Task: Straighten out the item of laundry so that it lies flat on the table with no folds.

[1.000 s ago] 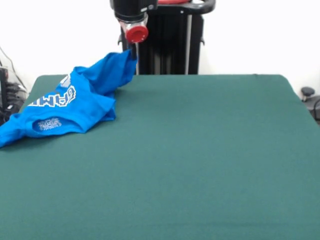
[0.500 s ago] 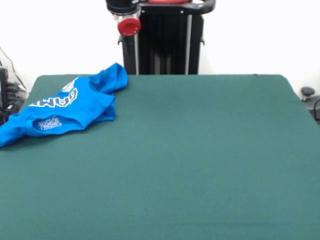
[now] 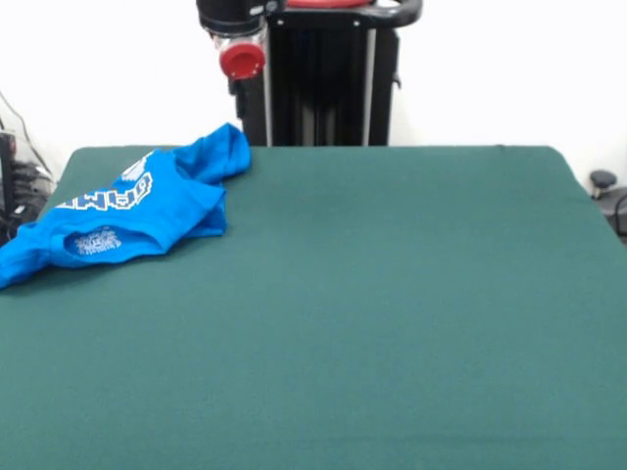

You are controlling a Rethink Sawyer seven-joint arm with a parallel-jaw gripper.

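The end effector (image 3: 241, 59) hangs high at the top of the front view, clear of the cloth, showing a red round part under a black housing, and I cannot tell how its tips are set. Below and to its left in this view, the blue T-shirt (image 3: 127, 211) lies crumpled on the green desk (image 3: 392, 294). It sits at the far left corner, folded over itself with white lettering showing, its lower end reaching the left edge.
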